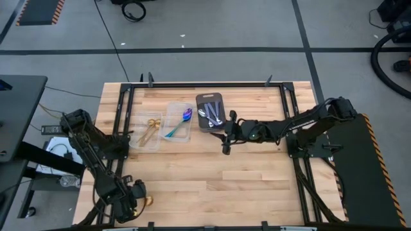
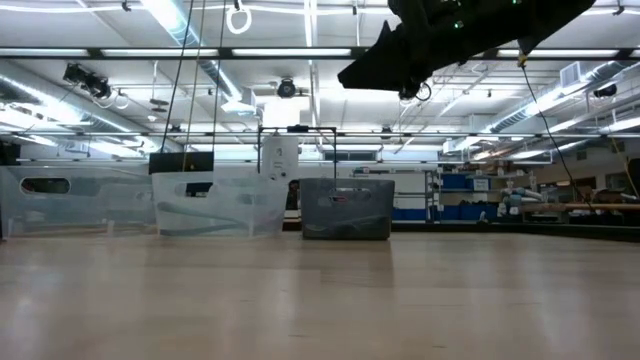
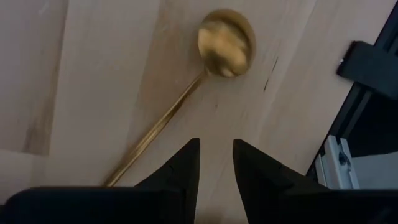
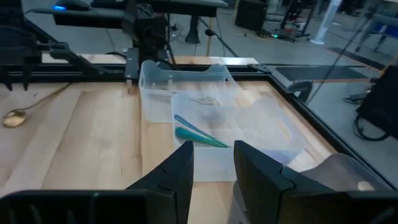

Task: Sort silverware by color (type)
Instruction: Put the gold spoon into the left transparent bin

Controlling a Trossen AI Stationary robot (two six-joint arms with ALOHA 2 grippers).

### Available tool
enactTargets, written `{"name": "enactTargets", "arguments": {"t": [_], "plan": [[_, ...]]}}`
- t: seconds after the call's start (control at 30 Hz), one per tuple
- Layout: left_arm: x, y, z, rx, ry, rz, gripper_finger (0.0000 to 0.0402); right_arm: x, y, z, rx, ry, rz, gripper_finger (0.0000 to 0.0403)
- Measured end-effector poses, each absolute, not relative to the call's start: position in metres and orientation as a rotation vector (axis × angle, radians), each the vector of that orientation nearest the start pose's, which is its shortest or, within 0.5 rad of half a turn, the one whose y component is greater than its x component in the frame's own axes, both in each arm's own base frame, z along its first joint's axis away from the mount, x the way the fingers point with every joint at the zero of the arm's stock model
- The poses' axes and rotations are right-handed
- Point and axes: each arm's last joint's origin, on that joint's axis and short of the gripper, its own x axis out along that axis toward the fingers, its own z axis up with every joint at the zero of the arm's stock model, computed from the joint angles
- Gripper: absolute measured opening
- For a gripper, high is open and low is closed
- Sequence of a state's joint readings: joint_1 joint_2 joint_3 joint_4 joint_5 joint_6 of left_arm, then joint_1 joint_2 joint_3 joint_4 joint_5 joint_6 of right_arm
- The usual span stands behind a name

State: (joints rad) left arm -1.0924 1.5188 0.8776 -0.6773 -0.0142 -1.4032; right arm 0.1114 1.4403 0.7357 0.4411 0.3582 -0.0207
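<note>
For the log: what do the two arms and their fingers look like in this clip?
Both arms, left arm and right arm, are matte black, jointed segments. The left gripper and right gripper each have two black, wedge-shaped fingers tapering to blunt tips. No markings are visible.

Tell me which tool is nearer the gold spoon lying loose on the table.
Left. The left tool hovers right over the loose gold spoon at the table's near-left corner, not gripping it. The right tool hangs mid-table, beside the gray tray.

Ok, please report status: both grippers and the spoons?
Left gripper slightly open over loose gold spoon. Right gripper empty, raised beside gray tray. Nothing blocking.
</note>
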Motion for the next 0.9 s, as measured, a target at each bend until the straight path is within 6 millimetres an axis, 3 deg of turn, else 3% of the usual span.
{"name": "enactTargets", "arguments": {"t": [0.3, 0.43, 0.9], "plan": [[0.131, -0.239, 0.169, -0.395, 1.441, 0.071, 0.0102, 0.303, 0.011, 0.227, -0.063, 0.263, -0.201, 0.0125], [0.139, -0.244, 0.167, -0.283, 1.460, 0.050, 0.0102, 0.303, 0.011, 0.227, -0.061, 0.263, -0.197, 0.0125], [0.139, -0.244, 0.161, -0.131, 1.426, 0.068, 0.0103, 0.303, 0.013, 0.227, -0.039, 0.263, -0.168, 0.0125]]}}
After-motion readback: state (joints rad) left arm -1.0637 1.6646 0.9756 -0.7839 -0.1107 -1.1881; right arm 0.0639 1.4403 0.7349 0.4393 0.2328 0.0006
